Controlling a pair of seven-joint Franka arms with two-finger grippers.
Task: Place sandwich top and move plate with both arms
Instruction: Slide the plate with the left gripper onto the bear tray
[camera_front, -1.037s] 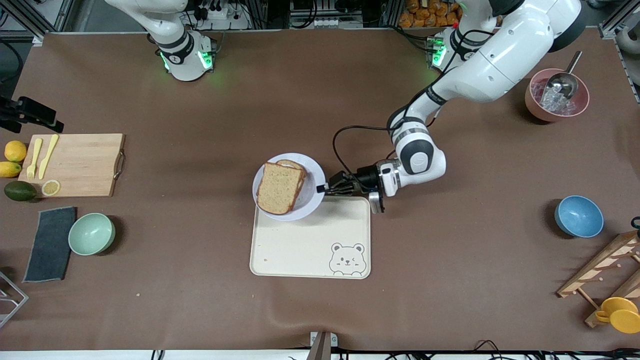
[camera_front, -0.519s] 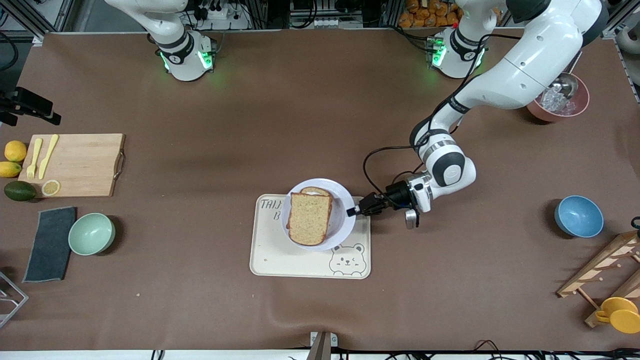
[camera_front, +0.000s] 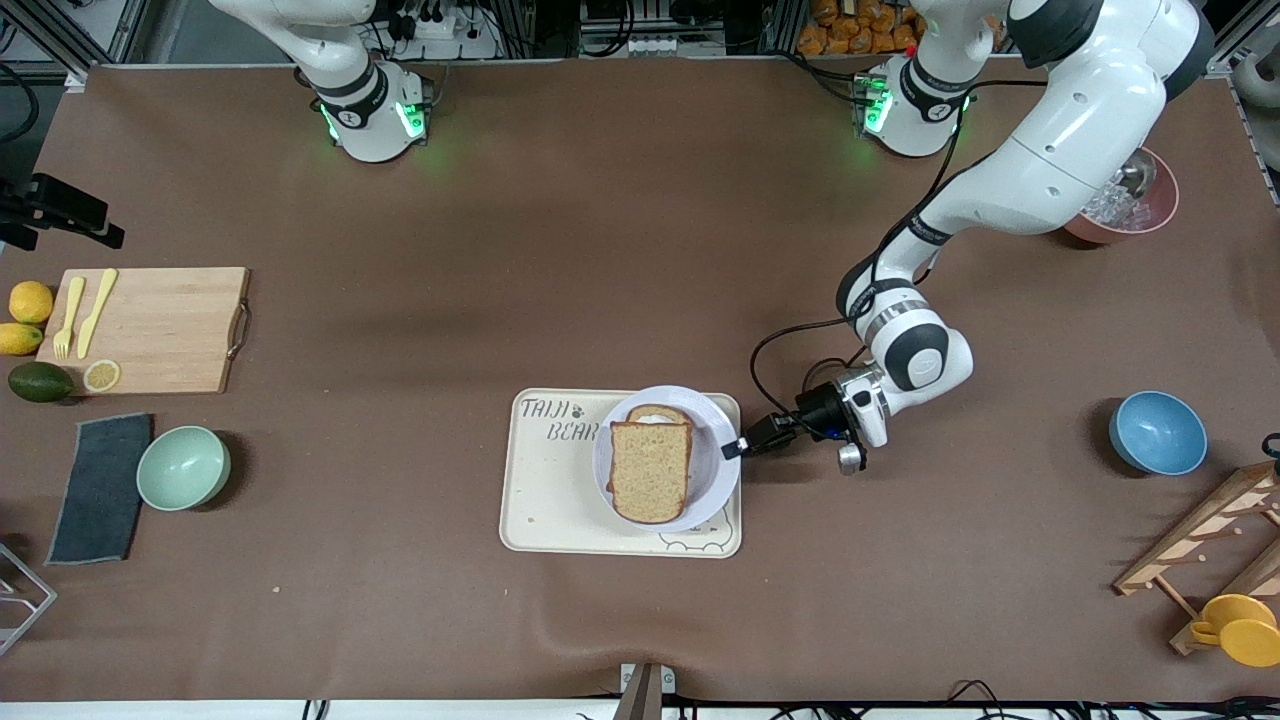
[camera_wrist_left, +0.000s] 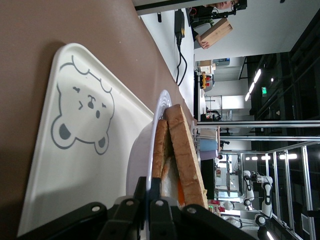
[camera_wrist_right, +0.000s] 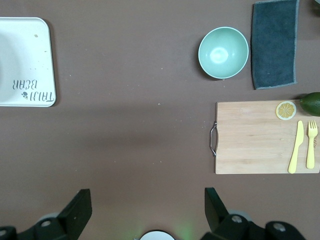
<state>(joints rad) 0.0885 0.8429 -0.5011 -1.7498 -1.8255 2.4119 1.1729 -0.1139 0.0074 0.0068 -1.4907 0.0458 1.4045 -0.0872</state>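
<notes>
The plate (camera_front: 715, 440) carries a sandwich whose top (camera_front: 650, 468), a plain brown slice, lies on the lower slice. It sits over the bear-print tray (camera_front: 550, 500), at the tray's end toward the left arm, half covering the bear. My left gripper (camera_front: 738, 447) is shut on the plate's rim. In the left wrist view the fingers (camera_wrist_left: 154, 187) pinch the rim (camera_wrist_left: 161, 107), with the sandwich top (camera_wrist_left: 186, 150) just past them. I cannot tell whether the plate rests on the tray. My right gripper (camera_wrist_right: 147, 200) hangs open and empty, high over bare table near its own base, waiting.
Toward the right arm's end lie a cutting board (camera_front: 150, 328) with a fork and knife, lemons, an avocado, a green bowl (camera_front: 183, 467) and a dark cloth (camera_front: 100, 487). Toward the left arm's end stand a blue bowl (camera_front: 1157, 432), a pink ice bowl (camera_front: 1130, 205) and a wooden rack (camera_front: 1210, 540).
The left gripper has carried the plate with the sandwich from the tray's farther edge toward the front camera and the left arm's end, over the bear print. The right arm has not moved.
</notes>
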